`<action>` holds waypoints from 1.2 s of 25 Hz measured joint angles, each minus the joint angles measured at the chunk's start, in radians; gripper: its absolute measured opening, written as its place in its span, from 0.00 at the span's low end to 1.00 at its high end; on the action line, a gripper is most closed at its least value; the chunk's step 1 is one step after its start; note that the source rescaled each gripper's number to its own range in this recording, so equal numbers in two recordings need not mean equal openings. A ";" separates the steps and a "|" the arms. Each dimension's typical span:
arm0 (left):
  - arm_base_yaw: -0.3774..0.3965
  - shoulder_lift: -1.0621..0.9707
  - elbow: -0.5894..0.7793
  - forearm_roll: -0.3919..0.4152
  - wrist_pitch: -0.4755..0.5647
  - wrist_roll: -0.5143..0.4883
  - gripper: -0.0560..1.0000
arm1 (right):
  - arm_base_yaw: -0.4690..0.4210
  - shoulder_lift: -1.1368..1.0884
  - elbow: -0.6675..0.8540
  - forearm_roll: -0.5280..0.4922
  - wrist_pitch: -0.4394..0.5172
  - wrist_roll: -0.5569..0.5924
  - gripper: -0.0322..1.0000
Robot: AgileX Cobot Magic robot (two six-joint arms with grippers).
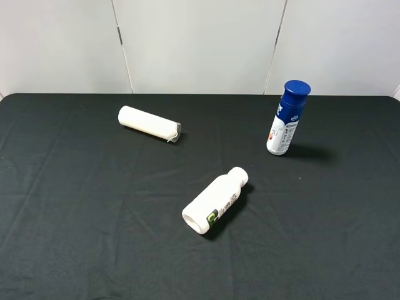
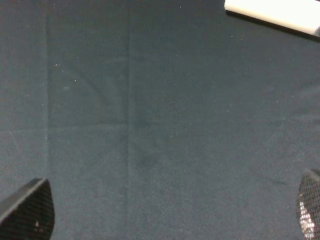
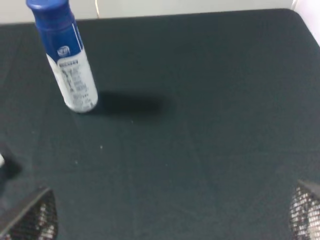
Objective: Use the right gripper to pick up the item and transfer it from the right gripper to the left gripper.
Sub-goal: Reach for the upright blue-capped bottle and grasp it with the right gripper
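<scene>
In the high view, nearest to us, a white bottle (image 1: 215, 203) with a green and black logo is lying on its side on the black table cloth (image 1: 75, 237), close to the middle. Farther back on the left a plain white tube (image 1: 149, 123) is also lying down. Farther back on the right the item (image 1: 287, 119), the slim bottle with the dark blue cap, is standing on its base, well apart from both. Pale wall panels (image 1: 200, 44) are standing behind the table. This view is showing us no gripper; only the wrist views are giving us the fingers.

The left wrist view is looking at bare cloth, with only a piece of the tube (image 2: 275, 12) at the picture's edge, and it is not showing the item. The right wrist view is showing the item (image 3: 70, 65) and its shadow, ahead of the claw and not touching it.

The left gripper (image 2: 170, 212) is holding its fingers (image 2: 27, 210) wide apart, with nothing between them. The right gripper (image 3: 167, 215) is likewise spreading its fingers (image 3: 30, 217) wide and is gripping nothing.
</scene>
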 joint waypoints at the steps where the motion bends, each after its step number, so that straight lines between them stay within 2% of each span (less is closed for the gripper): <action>1: 0.000 0.000 0.000 0.000 0.000 0.000 0.93 | 0.000 0.015 -0.021 0.001 0.000 0.008 1.00; 7: 0.000 0.000 0.000 0.000 0.000 0.000 0.93 | 0.000 0.211 -0.156 0.002 0.000 0.012 1.00; 16: 0.000 0.000 0.000 0.000 0.000 0.000 0.93 | 0.007 0.557 -0.395 0.002 0.000 -0.119 1.00; 23: 0.000 0.000 0.000 0.000 0.000 0.000 0.93 | 0.109 0.793 -0.553 0.001 0.017 -0.134 1.00; 30: 0.000 0.000 0.000 0.000 0.000 0.000 0.93 | 0.234 1.023 -0.715 -0.017 0.085 -0.135 1.00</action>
